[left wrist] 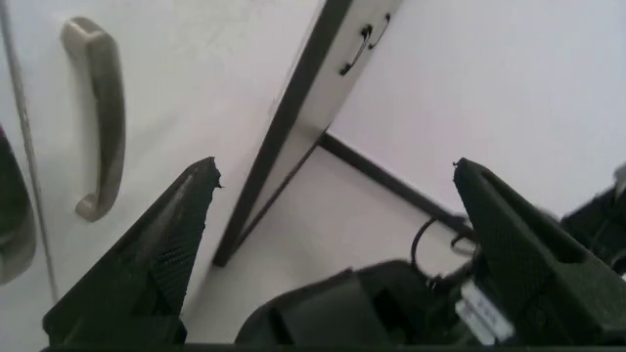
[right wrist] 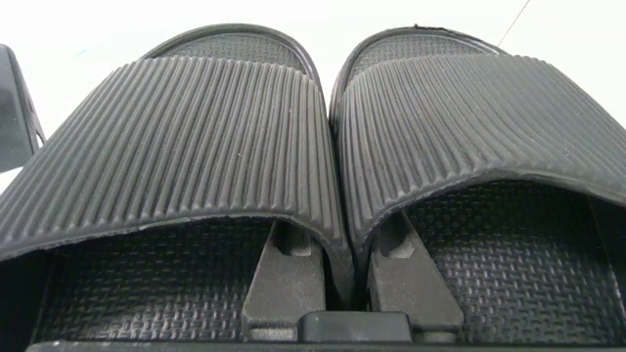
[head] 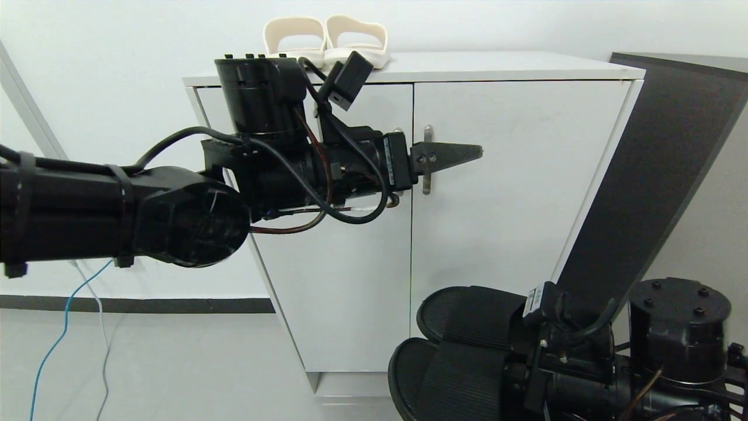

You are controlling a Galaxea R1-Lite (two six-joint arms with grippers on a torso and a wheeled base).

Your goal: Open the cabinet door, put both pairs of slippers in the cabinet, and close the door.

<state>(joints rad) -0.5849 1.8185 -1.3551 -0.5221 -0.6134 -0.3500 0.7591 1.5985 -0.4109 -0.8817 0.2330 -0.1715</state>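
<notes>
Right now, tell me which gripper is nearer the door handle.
Left. The left gripper is at the handle, jaws open; the right gripper, gripping black slippers, sits far below.

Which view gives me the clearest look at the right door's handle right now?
The left wrist view: the handle shows whole, beside the open left gripper. In the head view that gripper crosses its middle, leaving its ends visible. The right wrist view faces the black slippers.
</notes>
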